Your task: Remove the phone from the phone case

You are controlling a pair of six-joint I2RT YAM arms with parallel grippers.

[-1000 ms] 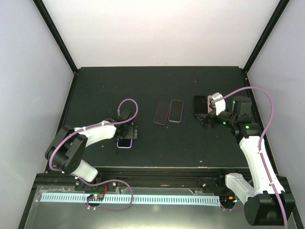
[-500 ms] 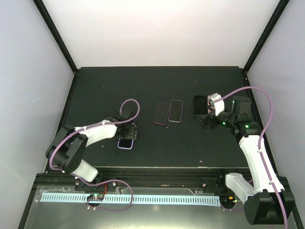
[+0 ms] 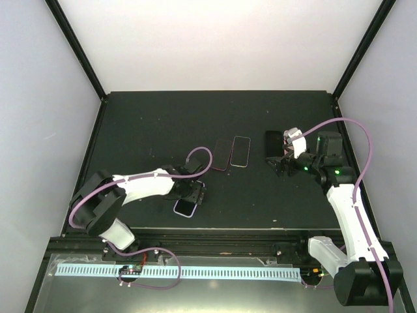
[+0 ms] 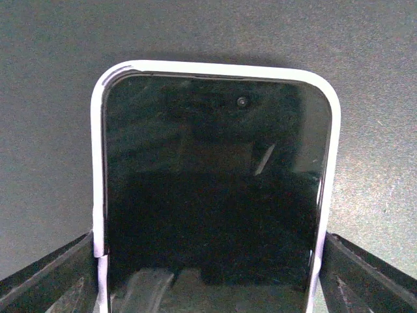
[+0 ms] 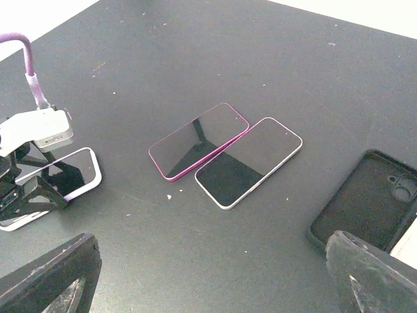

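Jaws first: the left gripper [image 3: 188, 197] has its jaws closed across the width of the phone case [image 3: 185, 208]. The right gripper [image 3: 284, 163] has its jaws wide with nothing between them.

From the top camera, the phone case sits close to the near edge of the bench, left of the middle, with its free end pointing at that edge. I take this pale-rimmed case to be the one being worked, since it is the only one in a grip. A pink-rimmed phone [image 3: 221, 154] and a pale-rimmed phone [image 3: 241, 151] lie side by side mid-bench. A black case [image 3: 273, 143] lies toward the right edge, just beside the right gripper.

The left wrist camera shows the phone [image 4: 215, 189] screen up and seated in the case, whose rim wraps its top and both long sides. The fingers [image 4: 45, 277] meet the rim from either side low in the frame. A grip on the sides probably pins the shell so the phone can be pushed or peeled out. Nothing has come apart yet.

The right wrist camera looks across the bench at the two loose phones. The black case lies hollow side up just ahead of this gripper's right finger. Standing open there, this arm looks free to help. Whether the held phone rests on the bench or hangs just above it, I cannot tell.
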